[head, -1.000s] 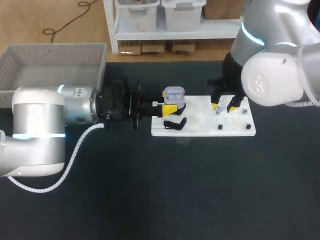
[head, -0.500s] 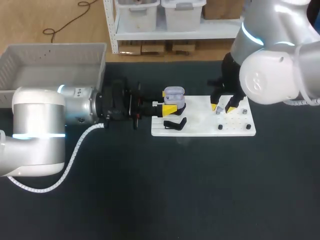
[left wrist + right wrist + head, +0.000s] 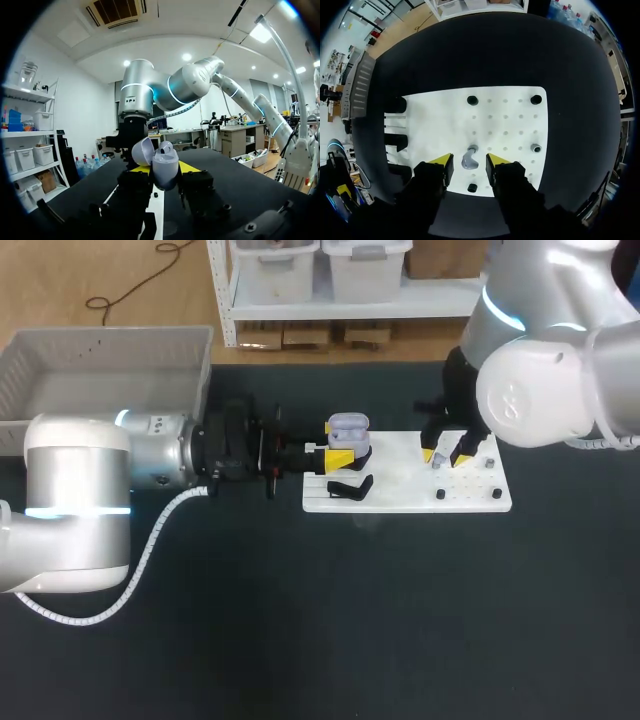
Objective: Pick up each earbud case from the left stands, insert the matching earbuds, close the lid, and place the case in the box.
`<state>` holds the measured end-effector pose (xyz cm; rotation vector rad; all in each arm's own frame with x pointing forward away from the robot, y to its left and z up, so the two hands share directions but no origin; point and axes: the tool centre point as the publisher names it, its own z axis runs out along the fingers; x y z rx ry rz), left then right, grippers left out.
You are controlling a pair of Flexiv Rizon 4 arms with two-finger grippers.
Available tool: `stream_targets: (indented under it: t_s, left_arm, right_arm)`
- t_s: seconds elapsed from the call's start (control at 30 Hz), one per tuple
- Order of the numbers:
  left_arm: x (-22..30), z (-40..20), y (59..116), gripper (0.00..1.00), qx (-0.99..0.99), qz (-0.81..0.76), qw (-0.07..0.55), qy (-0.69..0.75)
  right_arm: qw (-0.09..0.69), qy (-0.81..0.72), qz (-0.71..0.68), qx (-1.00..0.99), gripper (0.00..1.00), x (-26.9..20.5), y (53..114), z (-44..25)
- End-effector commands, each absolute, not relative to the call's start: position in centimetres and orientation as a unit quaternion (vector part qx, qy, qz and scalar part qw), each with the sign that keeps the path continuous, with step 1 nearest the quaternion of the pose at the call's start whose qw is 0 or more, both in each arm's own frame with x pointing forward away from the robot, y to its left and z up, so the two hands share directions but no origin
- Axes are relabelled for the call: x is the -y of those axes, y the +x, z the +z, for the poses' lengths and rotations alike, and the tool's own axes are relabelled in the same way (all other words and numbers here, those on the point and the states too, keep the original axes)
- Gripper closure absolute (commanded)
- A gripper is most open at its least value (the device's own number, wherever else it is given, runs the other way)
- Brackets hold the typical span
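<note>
Earbud case (image 3: 348, 427), head view: pale, lid up, at the left end of the white board (image 3: 400, 492). Pinched from two sides by the left hand (image 3: 337, 443), arm in level from the left. Low black stand (image 3: 350, 487) just beside it, toward the board's front edge. Right hand (image 3: 448, 454) over the board's right half, yellow tips spread and pointing down at a small grey earbud (image 3: 437, 462). Grey box (image 3: 110, 340) at the far left of the dark surface (image 3: 350, 620), well apart from the board.

Left wrist view: earbud case (image 3: 166, 174) square between the fingers of the left hand (image 3: 165, 168). Both black fingers against its sides, yellow tips showing just behind. Lid (image 3: 142, 151) swung open, tilted off to one side. Small rounded piece at the open mouth, earbud or hinge not to be told. Right arm (image 3: 165, 92) straight ahead, coming down onto the board.

Right wrist view: right hand (image 3: 469, 162) spread, looking straight down on the white board (image 3: 505, 125). Earbud (image 3: 468, 160) upright in the gap between the tips, clear space on both sides, touched by neither. Two black pegs (image 3: 472, 100) farther ahead on the board. Black stands (image 3: 395, 141) along the board's edge toward the box (image 3: 360, 85).
</note>
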<state>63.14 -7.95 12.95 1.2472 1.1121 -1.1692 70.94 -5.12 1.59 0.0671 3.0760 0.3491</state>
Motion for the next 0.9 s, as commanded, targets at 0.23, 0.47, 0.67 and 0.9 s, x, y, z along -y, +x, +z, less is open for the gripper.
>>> stream_targets:
  t_s: [0.23, 0.47, 0.67, 0.9]
  left_arm:
    - [7.98, 12.88, 63.04, 1.00, -0.465, -0.487, 0.526, 0.520]
    - [7.98, 12.88, 63.04, 1.00, -0.465, -0.487, 0.526, 0.520]
    - [7.98, 12.88, 63.04, 1.00, -0.465, -0.487, 0.526, 0.520]
    - [7.98, 12.88, 63.04, 1.00, -0.465, -0.487, 0.526, 0.520]
  right_arm:
    - [0.021, 0.021, 0.111, -0.993, 0.62, 5.05, 71.10, 1.46]
    - [0.021, 0.020, 0.109, -0.994, 0.66, 5.01, 71.28, 1.36]
    - [0.022, 0.021, 0.108, -0.994, 0.69, 5.01, 71.48, 1.33]
    - [0.022, 0.022, 0.108, -0.994, 0.89, 4.98, 71.56, 1.31]
